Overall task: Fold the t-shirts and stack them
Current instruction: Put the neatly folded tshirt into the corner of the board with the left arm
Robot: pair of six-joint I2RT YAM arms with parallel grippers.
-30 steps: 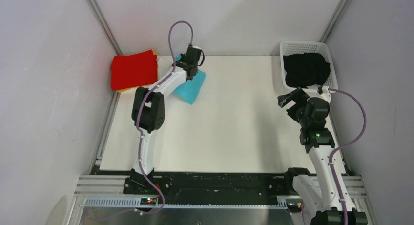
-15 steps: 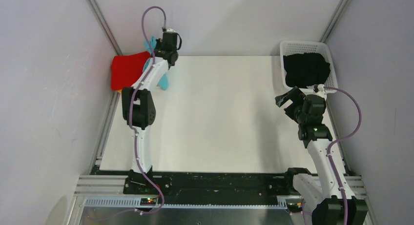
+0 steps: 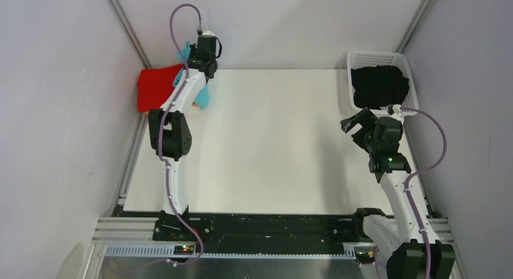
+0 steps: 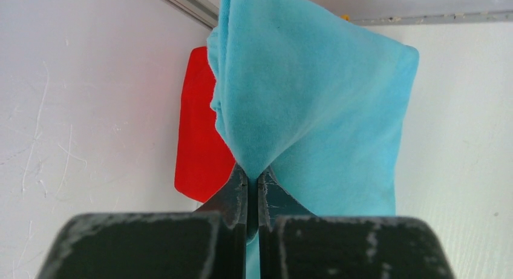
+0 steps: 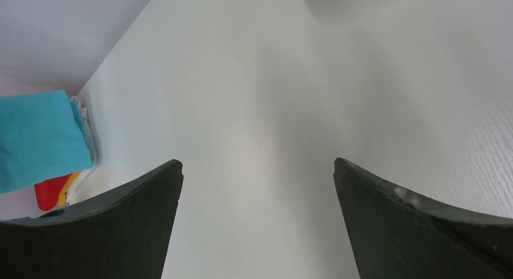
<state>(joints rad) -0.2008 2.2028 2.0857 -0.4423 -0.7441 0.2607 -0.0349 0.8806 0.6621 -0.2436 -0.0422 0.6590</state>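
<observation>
Counted from above: two arms, two end effectors, four shirts in four colours, one basket.

Up near the far left corner with the left end effector (image 4: 253, 181), raised above the counter (image 3: 278, 146). Pressed together on a bunched fold of the one blue shirt (image 4: 314, 91), pinching it right at the fingertips in the left wrist view. Hanging from that pinch, with blue cloth showing on both sides of the arm from above. Cannot tell whether its lowest edge touches the counter.

Below and beside it, one red shirt (image 3: 156, 88), folded flat in the far left corner against the wall. Beneath the red, a thin edge of one orange shirt (image 5: 69, 185), caught from the right wrist. Next to that, some pale layers in the same pile. Cannot tell what those are or how many.

Over at the far right corner, one white lattice basket (image 3: 376, 54) with one black shirt (image 3: 380, 85) heaped inside, filling most of it.

Just in front of the basket, the right end effector (image 5: 257, 163). Spread wide, with only bare counter between its two dark fingers. Well apart from the blue shirt and from the pile on the left.
</observation>
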